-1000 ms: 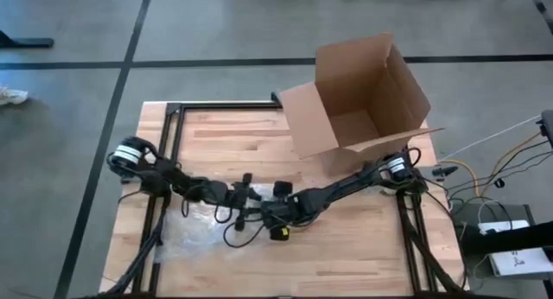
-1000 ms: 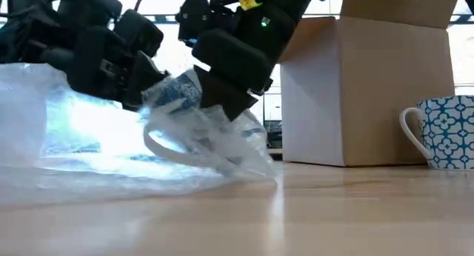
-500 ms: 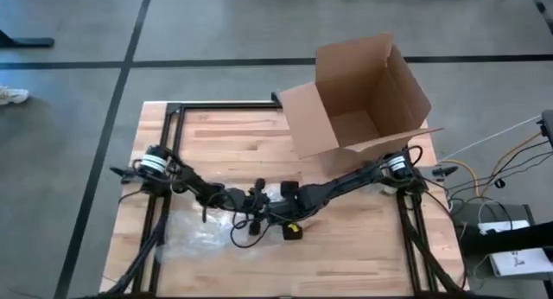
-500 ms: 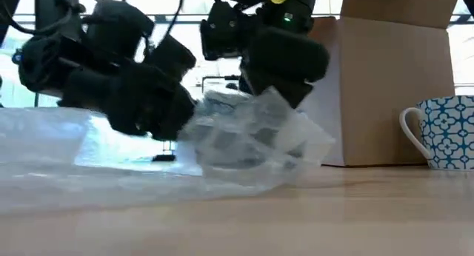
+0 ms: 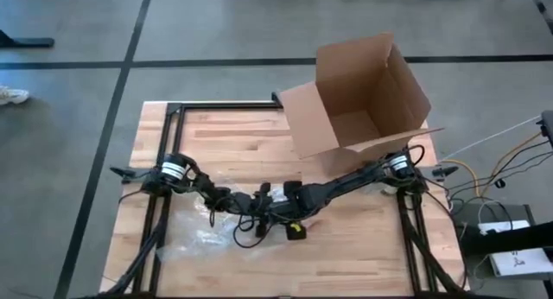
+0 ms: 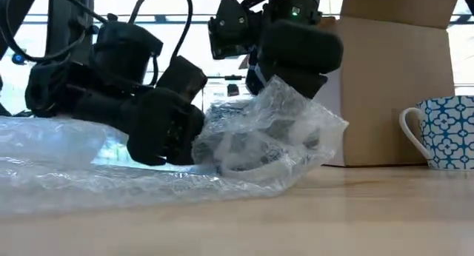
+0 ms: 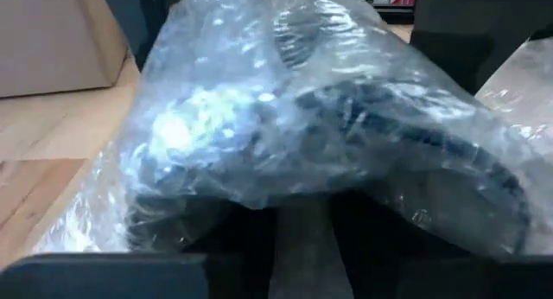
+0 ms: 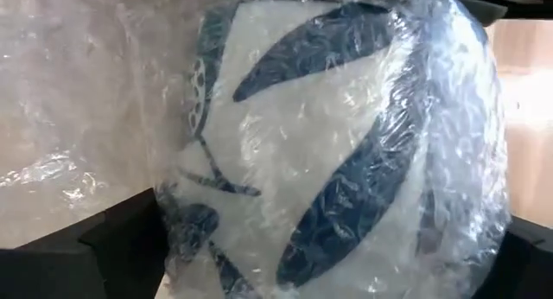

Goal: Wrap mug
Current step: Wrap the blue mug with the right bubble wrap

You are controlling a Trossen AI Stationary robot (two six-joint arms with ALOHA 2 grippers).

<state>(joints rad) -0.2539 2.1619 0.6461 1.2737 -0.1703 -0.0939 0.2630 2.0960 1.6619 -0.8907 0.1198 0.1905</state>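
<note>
Both claws meeting at a white mug with dark blue leaves (image 8: 346,161), swathed in clear bubble wrap (image 6: 89,174).
Right gripper (image 6: 289,82) is clamping the bundle; left gripper (image 6: 181,134), grip untellable, at its nine o'clock; no writing legible.

Two dark, slender jointed arms, each with a silver-white ring at its shoulder joint. Loose black cables looping along the links. A yellow tag and small green light on the right arm's wrist.

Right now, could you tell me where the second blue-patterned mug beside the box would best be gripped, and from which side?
The unwrapped mug stands upright beside the cardboard box, its handle pointing toward the box. I would probably come down from above and pinch the rim wall on the side away from the handle, since the box crowds the handle side. Both grippers look busy at the bubble-wrapped mug.
</note>
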